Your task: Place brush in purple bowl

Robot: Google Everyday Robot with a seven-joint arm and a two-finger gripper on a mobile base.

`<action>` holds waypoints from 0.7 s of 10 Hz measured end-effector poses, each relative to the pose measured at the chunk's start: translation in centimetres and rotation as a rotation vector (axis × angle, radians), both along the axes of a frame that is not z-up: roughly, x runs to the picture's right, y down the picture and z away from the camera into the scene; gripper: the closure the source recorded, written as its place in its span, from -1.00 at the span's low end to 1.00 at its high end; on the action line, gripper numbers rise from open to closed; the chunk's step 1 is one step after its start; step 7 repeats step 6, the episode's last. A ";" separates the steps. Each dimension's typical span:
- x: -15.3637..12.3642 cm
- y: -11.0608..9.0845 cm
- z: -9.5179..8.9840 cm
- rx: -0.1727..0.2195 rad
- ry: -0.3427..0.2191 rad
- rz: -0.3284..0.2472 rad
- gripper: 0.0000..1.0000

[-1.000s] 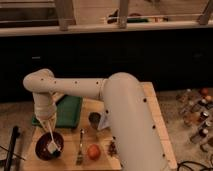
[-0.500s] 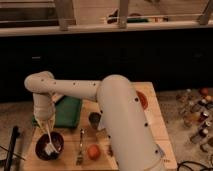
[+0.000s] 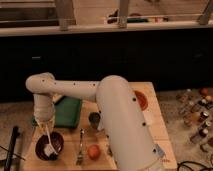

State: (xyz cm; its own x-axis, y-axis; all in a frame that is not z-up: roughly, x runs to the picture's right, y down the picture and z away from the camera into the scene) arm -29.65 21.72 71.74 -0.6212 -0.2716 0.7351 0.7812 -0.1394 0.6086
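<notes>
The purple bowl [image 3: 40, 148] sits at the front left of the wooden table. The brush [image 3: 47, 136] stands steeply in it, its whitish head with a dark tip resting inside the bowl and its thin pale handle running up into my gripper [image 3: 44, 122]. The gripper hangs straight above the bowl at the end of the white arm and is opening at the handle's top.
A green tray [image 3: 67, 111] lies behind the bowl. A small dark cup [image 3: 94, 120], a metal fork [image 3: 80, 147] and an orange fruit [image 3: 93, 151] lie to the bowl's right. A red plate [image 3: 141, 100] is at the right, and bottles [image 3: 197, 110] stand off the table.
The large arm link has swung left and nearer, uncovering the red plate. The gripper and brush stay over the bowl, barely moved.
</notes>
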 end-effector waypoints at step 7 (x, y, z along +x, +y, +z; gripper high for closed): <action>-0.2 0.3 0.1 -0.015 -0.001 -0.005 -0.60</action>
